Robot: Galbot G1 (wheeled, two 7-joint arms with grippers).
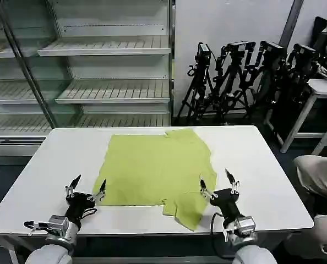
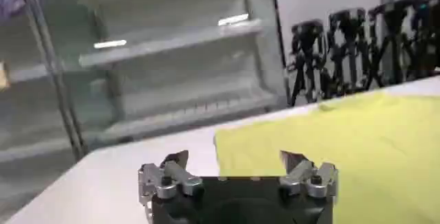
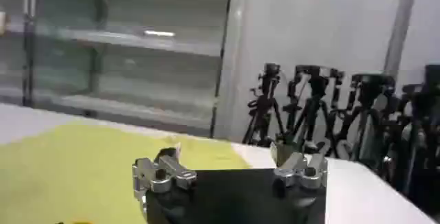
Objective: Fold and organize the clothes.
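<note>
Tabletop [image 1: 251, 159]: T-shirt [image 1: 152, 168] between grippers

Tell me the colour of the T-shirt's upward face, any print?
Plain lime yellow-green T-shirt, no print visible; clearest in the head view.

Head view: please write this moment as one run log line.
T-shirt: flat on white table, unfolded, plain side up | left gripper: open, at near-left hem, not touching | right gripper: open, at near-right edge, holding nothing
</note>
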